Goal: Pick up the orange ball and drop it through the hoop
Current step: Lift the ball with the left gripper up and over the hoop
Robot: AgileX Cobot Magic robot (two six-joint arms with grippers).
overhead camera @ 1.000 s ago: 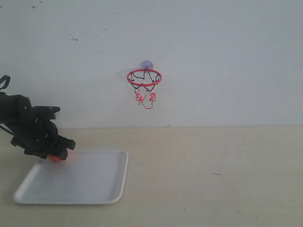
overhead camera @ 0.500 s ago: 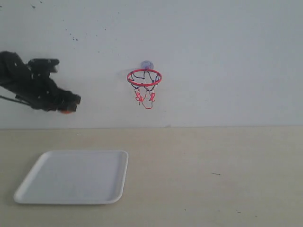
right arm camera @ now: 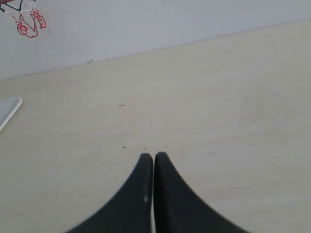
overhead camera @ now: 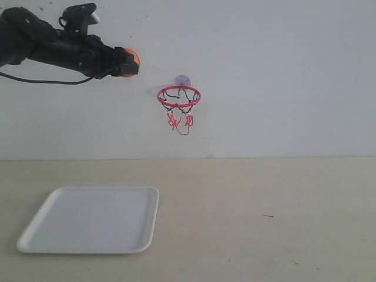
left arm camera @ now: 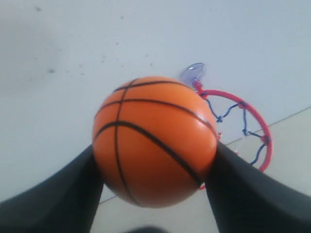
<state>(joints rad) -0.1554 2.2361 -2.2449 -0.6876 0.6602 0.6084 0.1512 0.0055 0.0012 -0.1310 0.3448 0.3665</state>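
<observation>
Left gripper [overhead camera: 130, 62] clamps orange ball [left arm camera: 154, 141] up-left of hoop [overhead camera: 178, 96]; only right wrist view shows right gripper [right arm camera: 153, 158], jaws closed, empty.

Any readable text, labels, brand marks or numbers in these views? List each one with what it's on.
None can be read in any view.
The ball shows only black seam lines, with no logo on the visible side.
The hoop carries no print.
The tray is plain white.
The wall has dark specks, not text.
</observation>
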